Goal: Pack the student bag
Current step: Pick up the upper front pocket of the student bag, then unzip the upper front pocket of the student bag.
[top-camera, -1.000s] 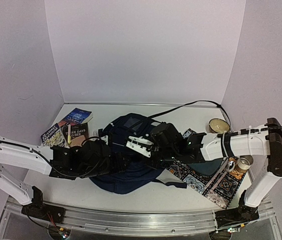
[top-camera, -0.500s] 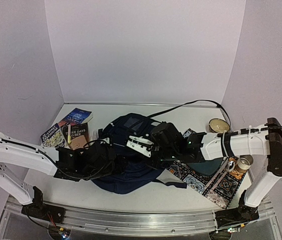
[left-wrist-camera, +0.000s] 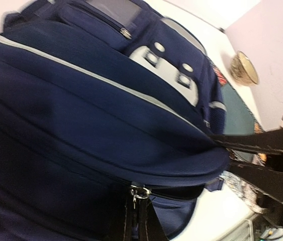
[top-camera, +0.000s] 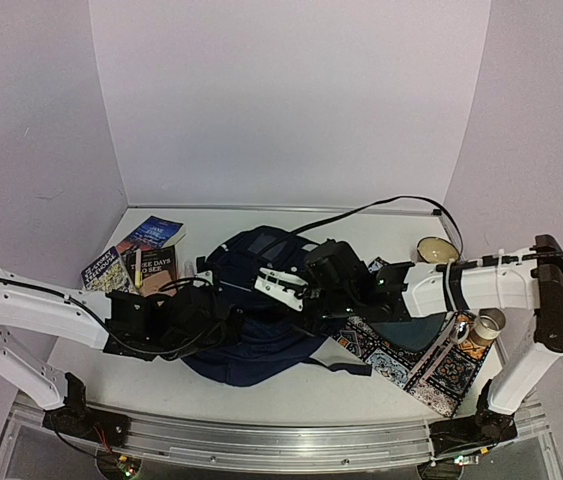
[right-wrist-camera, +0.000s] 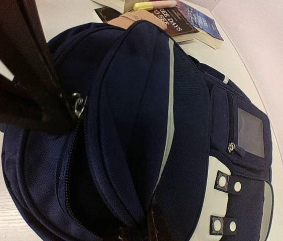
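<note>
Since a second ago both grippers have stayed almost in place on the large dark navy fabric student bag (top-camera: 261,262). The student bag lies flat in the middle of the white table (top-camera: 111,372), between a cluster of paperback books (top-camera: 146,255) at its left and a patterned mat (top-camera: 411,365) against its right side.

The left gripper's dark fingers are pinched narrow on the small metal zipper pull (left-wrist-camera: 138,192) at the bag's near rim. The right gripper is clamped on a fold of the bag's navy fabric beside the white stripe trim, holding that edge up.

From the right wrist, the zipper track stands parted just below the pull, leaving a dark slit into the main compartment; what lies inside cannot be told. The front pocket with the grey-blue square panel (right-wrist-camera: 251,131) is zipped closed.

A round tan ceramic bowl (top-camera: 437,250) sits at the far right, well apart from the bag; its contents cannot be made out. A yellow highlighter pen (top-camera: 138,266) rests across the books.
</note>
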`<state>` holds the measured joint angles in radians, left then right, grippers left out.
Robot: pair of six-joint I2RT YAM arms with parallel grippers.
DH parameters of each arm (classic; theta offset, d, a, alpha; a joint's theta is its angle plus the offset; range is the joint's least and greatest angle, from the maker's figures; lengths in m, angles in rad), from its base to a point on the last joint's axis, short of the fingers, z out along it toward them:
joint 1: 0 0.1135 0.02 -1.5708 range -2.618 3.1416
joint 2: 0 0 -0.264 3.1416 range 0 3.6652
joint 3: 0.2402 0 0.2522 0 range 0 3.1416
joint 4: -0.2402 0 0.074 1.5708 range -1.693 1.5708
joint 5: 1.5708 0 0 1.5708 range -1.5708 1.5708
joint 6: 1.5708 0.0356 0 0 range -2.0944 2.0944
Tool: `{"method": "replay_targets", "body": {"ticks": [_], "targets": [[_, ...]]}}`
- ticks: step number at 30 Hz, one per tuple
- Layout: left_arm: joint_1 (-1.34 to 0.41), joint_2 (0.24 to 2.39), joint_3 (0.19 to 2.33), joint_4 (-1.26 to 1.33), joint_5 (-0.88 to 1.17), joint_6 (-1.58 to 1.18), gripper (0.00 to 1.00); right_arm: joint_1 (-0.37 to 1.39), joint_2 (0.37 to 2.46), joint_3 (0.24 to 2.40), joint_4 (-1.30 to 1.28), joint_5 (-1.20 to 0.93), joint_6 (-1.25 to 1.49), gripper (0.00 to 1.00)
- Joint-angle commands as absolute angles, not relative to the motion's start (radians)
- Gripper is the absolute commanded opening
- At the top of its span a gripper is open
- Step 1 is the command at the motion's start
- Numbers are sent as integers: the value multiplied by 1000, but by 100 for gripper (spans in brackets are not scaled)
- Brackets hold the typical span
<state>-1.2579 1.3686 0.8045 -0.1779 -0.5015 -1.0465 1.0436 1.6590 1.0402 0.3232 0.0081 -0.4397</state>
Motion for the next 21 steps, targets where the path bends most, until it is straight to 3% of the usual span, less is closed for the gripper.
{"method": "replay_targets", "body": {"ticks": [1,12,16,21], "targets": [[-1231,1282,830,-438,-704,-1033,0,1010,1536,1035,397,-112,-441,0],[-947,1143,700,-504,-681,-920,0,932,1461,1011,397,-266,-462,0],[-923,1157,739,-460,-576,-825,0,929,1495,1036,397,-247,-424,1],[-924,1141,748,-370,-395,-761,0,929,1554,1091,398,-217,-344,28]]}}
